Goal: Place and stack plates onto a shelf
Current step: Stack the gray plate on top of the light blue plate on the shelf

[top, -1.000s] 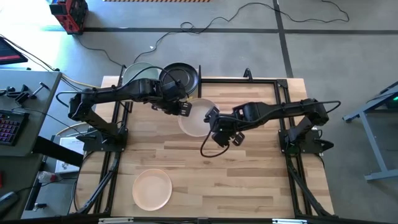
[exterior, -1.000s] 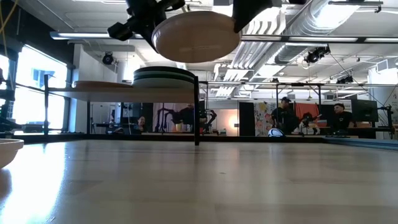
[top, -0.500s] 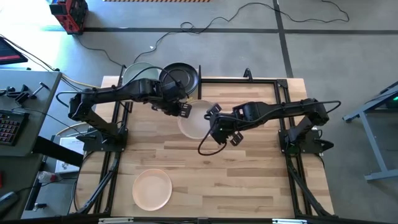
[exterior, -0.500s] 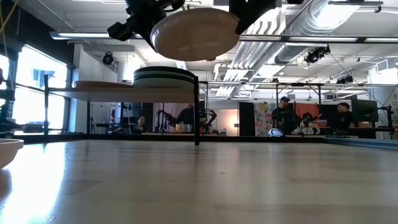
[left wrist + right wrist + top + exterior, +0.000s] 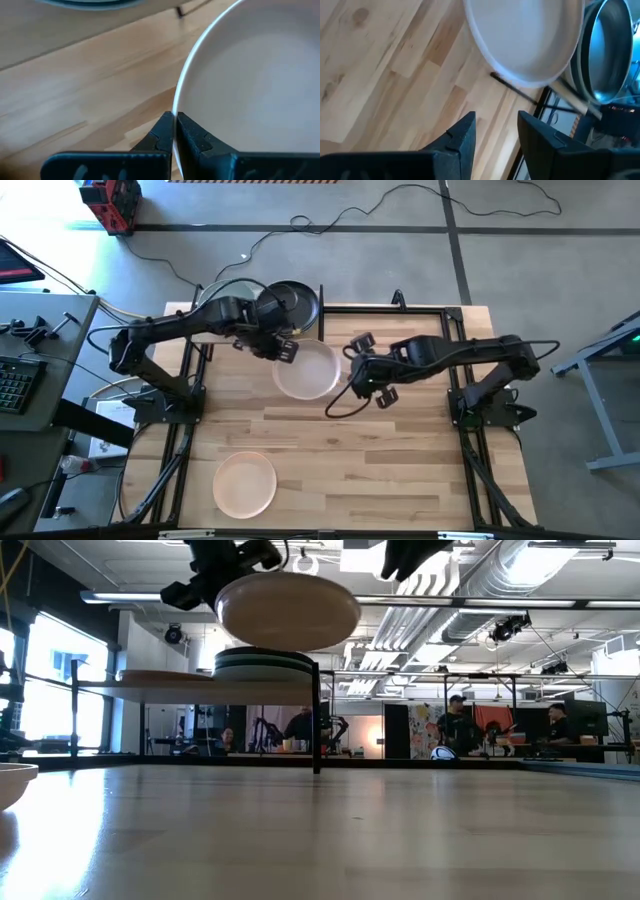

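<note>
The left gripper (image 5: 287, 351) is pinched on the rim of a white plate (image 5: 307, 370), its fingers (image 5: 165, 132) pressed together with only the thin edge between them. The plate hangs in the air over the far half of the table (image 5: 400, 460), roughly level, with nothing under it (the low view shows clear space between its underside and the tabletop). Gripping at the rim leaves the plate's underside free, which suits setting it down flat onto a stack.

The right gripper (image 5: 365, 368) sits just to the right of the plate, apart from it, with its fingers (image 5: 461, 137) spread and nothing between them. The right arm appears to have no part in carrying the plate at this moment.

The shelf (image 5: 200, 681) stands at the far left of the table. On it rests a stack of plates with a black plate (image 5: 291, 303) on top; a paler plate (image 5: 222, 294) lies beside it on the shelf, largely hidden by the left arm. In the low view the carried plate is higher than the stack (image 5: 266, 664), a height that would let it pass over the top before being lowered.

One peach plate (image 5: 245, 484) remains on the near left of the table, well apart from both arms, not yet shelved.

The likely step in hand is carrying the white plate to the shelf.
</note>
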